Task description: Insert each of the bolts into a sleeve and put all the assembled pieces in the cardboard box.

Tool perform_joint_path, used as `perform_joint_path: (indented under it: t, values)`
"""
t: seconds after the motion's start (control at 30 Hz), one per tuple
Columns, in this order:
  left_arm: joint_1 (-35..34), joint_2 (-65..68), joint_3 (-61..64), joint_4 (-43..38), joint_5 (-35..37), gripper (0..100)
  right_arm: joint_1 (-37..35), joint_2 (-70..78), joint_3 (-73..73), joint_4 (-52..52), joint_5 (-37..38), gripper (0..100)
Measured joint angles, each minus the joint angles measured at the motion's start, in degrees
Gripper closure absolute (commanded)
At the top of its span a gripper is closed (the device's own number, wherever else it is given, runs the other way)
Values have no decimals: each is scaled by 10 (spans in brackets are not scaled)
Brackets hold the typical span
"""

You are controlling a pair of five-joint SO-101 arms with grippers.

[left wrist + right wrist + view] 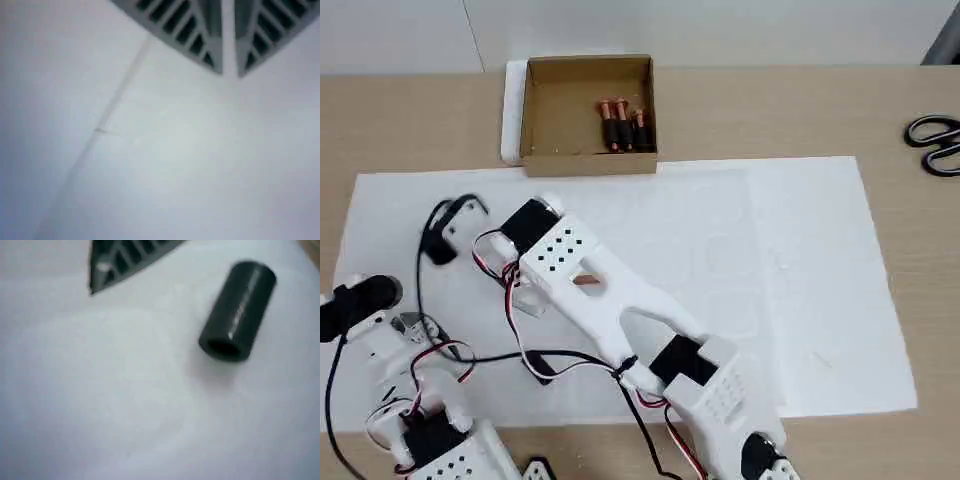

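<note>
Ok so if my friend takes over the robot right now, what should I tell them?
Left gripper: fingers almost together, empty, over the white sheet.
Right gripper: open, empty, near a loose black sleeve that lies on its side on the sheet.
Done: three bolt-and-sleeve pieces lie in the cardboard box.
Left: that sleeve needs a bolt, then goes in the box. A copper-coloured bit under the right arm may be the bolt; I cannot tell.
</note>
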Motion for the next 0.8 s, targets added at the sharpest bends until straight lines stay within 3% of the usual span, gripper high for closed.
perform_joint_path:
  t: [0.13, 0.3, 0.47, 0.8]
  values:
    - [-66, 0, 0, 0, -6, 992, 0, 0, 0, 3, -132, 742]
    - [-167, 0, 0, 0, -114, 992, -18, 0, 0, 15, -228, 742]
    - [-244, 0, 0, 0, -182, 992, -79, 0, 0, 19, -244, 742]
    - [-322, 0, 0, 0, -192, 992, -116, 0, 0, 25, -244, 742]
